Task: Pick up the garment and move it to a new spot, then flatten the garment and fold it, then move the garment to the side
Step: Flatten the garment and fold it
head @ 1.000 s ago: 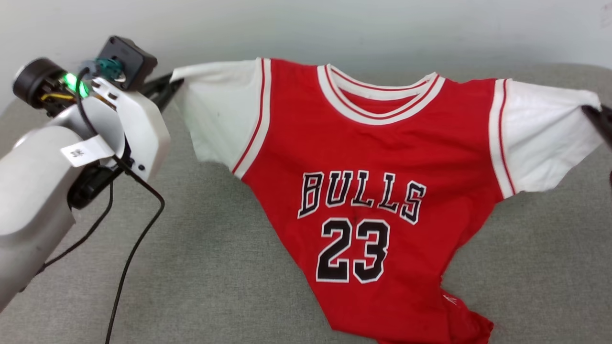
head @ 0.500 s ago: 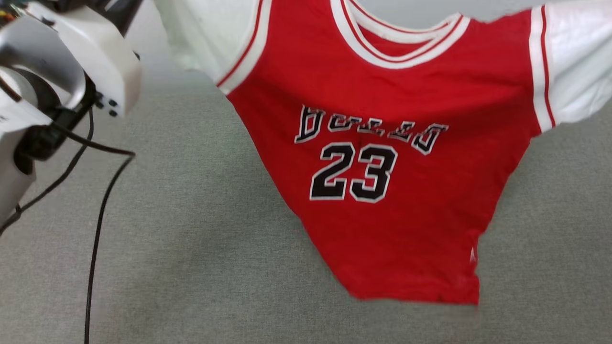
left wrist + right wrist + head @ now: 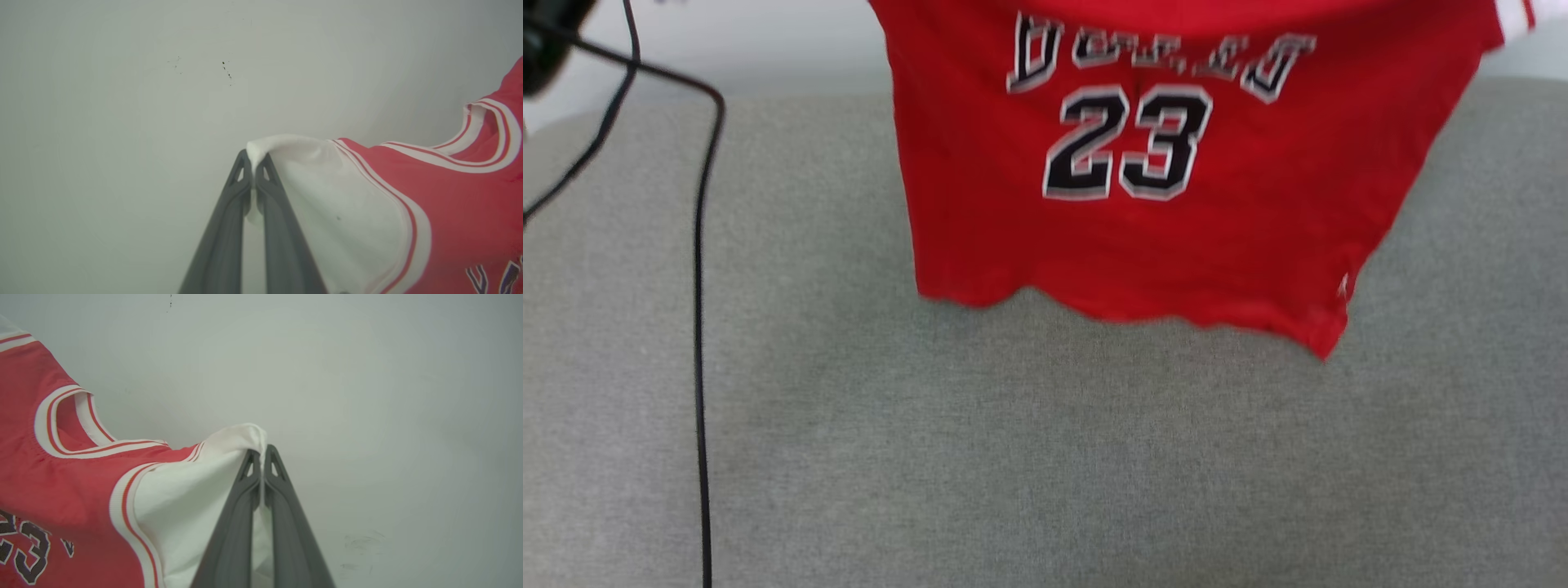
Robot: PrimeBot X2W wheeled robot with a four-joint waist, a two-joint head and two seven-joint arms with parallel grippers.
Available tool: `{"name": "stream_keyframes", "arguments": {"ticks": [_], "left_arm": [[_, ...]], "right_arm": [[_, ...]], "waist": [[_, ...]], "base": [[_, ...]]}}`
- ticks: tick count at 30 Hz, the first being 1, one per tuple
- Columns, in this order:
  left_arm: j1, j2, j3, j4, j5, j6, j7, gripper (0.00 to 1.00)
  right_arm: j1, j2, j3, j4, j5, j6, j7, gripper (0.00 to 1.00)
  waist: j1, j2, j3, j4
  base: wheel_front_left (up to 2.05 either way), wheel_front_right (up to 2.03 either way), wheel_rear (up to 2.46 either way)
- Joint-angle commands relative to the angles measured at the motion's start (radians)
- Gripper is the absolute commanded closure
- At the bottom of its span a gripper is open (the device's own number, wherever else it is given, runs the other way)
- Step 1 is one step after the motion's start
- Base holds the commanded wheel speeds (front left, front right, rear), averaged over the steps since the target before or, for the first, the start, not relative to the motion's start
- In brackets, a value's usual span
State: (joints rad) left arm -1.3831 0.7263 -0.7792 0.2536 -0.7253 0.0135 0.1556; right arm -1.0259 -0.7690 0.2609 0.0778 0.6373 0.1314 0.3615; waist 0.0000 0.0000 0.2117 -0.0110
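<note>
Holds the garment (image 3: 1160,237) up by both sleeves at the upper middle of the head view, with the red hem and the number 23 hanging over the grey fabric worktop (image 3: 1045,457). Pinches one white sleeve tip with the left tool (image 3: 254,169), at the lower middle of the left wrist view, with fingers squeezed tight on the cloth. Pinches the other sleeve tip likewise with the right tool (image 3: 262,457), at the lower middle of the right wrist view. Shows a black cable (image 3: 697,327) down the head view's left side.
</note>
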Motion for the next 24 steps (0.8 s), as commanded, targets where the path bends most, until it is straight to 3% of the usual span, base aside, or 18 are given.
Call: {"name": "stream_keyframes", "arguments": {"ticks": [1, 7, 16, 24], "left_arm": [[-0.025, -0.01, 0.004, 0.011, 0.004, -0.004, -0.002, 1.0], [-0.192, -0.055, 0.025, 0.146, 0.029, -0.034, -0.006, 1.0], [-0.444, -0.148, 0.032, 0.36, 0.087, -0.079, -0.088, 1.0], [-0.552, -0.165, 0.051, 0.503, 0.081, -0.109, -0.166, 1.0]], "right_arm": [[-0.034, 0.007, 0.005, 0.011, -0.008, -0.001, -0.004, 1.0], [-0.257, 0.04, 0.065, 0.146, -0.066, -0.001, -0.038, 1.0], [-0.558, 0.115, 0.129, 0.352, -0.166, -0.001, -0.173, 1.0], [-0.73, 0.169, 0.188, 0.518, -0.186, -0.001, -0.263, 1.0]], "waist": [[0.0, 0.0, 0.043, -0.006], [0.0, 0.0, 0.156, -0.015], [0.0, 0.0, 0.28, -0.024], [0.0, 0.0, 0.338, -0.026]], "base": [[0.0, 0.0, 0.0], [0.0, 0.0, 0.0], [0.0, 0.0, 0.0], [0.0, 0.0, 0.0]]}}
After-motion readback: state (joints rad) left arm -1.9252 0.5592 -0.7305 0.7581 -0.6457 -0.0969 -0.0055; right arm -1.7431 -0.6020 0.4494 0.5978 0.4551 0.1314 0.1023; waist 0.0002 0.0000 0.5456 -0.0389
